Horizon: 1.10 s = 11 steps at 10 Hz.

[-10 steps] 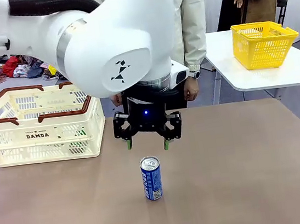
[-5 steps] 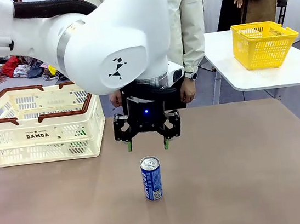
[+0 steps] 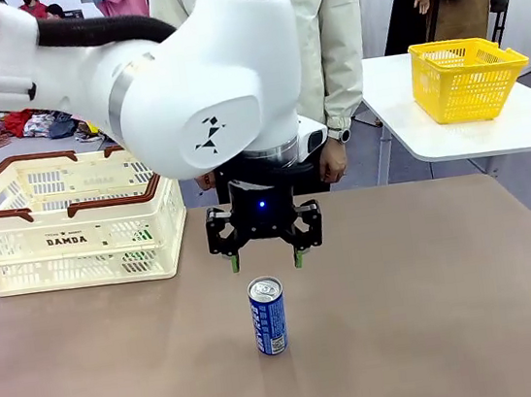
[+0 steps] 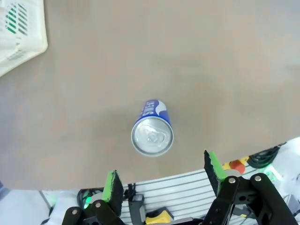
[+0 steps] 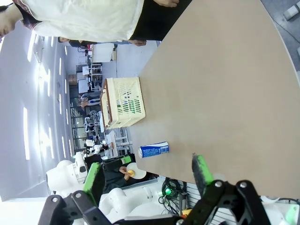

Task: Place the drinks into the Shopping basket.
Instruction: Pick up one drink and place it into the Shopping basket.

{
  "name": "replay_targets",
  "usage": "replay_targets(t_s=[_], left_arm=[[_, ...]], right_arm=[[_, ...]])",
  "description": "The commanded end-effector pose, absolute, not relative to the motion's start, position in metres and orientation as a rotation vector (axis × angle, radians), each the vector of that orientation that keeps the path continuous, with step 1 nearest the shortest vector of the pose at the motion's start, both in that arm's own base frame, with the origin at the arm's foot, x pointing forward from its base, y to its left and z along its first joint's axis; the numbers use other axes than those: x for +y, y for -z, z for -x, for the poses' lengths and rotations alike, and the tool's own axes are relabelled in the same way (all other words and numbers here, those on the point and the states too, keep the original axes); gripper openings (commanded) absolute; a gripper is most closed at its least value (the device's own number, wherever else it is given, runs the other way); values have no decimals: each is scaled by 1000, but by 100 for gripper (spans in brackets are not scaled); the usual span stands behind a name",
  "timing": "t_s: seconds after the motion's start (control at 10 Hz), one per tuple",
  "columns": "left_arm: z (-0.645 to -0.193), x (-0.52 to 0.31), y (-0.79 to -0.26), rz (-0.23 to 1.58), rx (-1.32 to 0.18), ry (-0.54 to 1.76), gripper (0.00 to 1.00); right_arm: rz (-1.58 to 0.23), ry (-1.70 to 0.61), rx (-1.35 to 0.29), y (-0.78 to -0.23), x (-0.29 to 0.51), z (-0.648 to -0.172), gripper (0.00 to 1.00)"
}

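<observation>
A blue can with white lettering [image 3: 268,316] stands upright near the middle of the brown table. My left gripper [image 3: 266,263] hangs open just above and behind it, green pads pointing down, touching nothing. The left wrist view looks down on the can's silver top [image 4: 152,135], which lies ahead of the open left gripper [image 4: 164,176]. At the table's far left sits the cream Shopping basket [image 3: 63,220] with its brown rim; something green shows through its lattice. My right gripper [image 5: 147,176] is open and empty, far from the can [image 5: 153,149] and the basket [image 5: 124,103].
A person [image 3: 333,43] stands at the table's far edge behind my left arm, one hand [image 3: 334,160] hanging by the table edge. A yellow basket [image 3: 466,77] rests on a white side table at the back right.
My left gripper has sunk slightly and shifted a little right, toward the blue can. The can and basket have not moved.
</observation>
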<state>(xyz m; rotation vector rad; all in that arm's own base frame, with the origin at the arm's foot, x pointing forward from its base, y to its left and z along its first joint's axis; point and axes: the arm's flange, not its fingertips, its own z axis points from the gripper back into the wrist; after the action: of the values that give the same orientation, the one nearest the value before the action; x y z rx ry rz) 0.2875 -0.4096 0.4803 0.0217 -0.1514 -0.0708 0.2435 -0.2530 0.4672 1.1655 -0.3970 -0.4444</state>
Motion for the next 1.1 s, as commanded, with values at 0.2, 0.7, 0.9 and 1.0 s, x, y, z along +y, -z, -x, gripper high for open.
replay_targets(t_s=[0.2, 0.7, 0.9, 1.0], left_arm=[[-307, -397, -435, 25, -137, 44, 93], [-324, -394, -395, 38, -59, 66, 93], [-325, -393, -385, 50, -19, 98, 93], [-323, -392, -382, 38, -3, 101, 93]], right_arm=[[-1169, 428, -411, -467, -254, -243, 100], [-1169, 428, -411, -467, -254, -243, 100], [-1169, 428, -411, -467, -254, -243, 100], [-1169, 428, -411, -467, -254, -243, 100]])
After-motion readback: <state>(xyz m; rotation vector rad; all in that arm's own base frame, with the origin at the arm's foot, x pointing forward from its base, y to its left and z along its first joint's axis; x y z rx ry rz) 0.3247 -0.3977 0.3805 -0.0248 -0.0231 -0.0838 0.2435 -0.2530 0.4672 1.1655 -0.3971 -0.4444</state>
